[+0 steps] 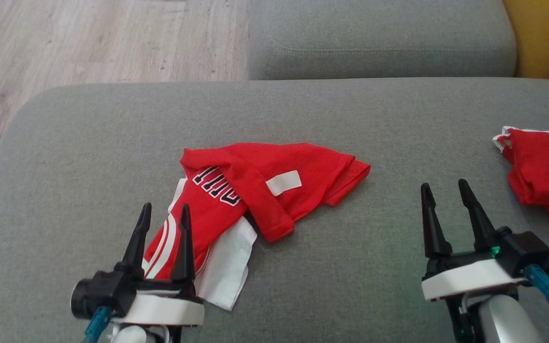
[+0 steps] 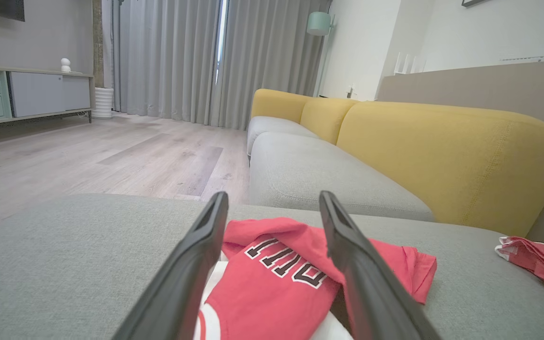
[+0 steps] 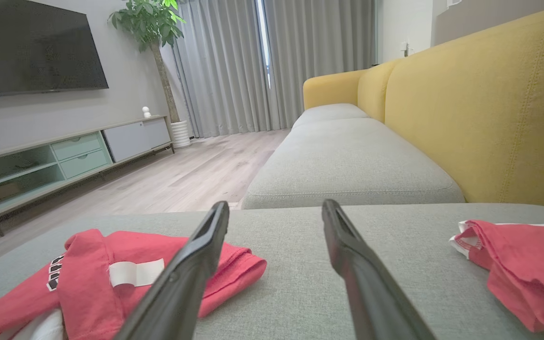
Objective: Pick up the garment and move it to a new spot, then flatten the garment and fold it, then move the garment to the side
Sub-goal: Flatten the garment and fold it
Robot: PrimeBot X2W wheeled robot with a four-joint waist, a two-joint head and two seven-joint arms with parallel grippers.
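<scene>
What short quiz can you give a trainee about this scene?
1. True or false: the left gripper is shut on the jersey.
2. Where on the cushion does the second red cloth lie? A. far left; B. far right; C. on top of the jersey.
3. Fill in: the gripper nearer the jersey is the ____ one.
Key: 1. False, it is open. 2. B. 3. Left.
</scene>
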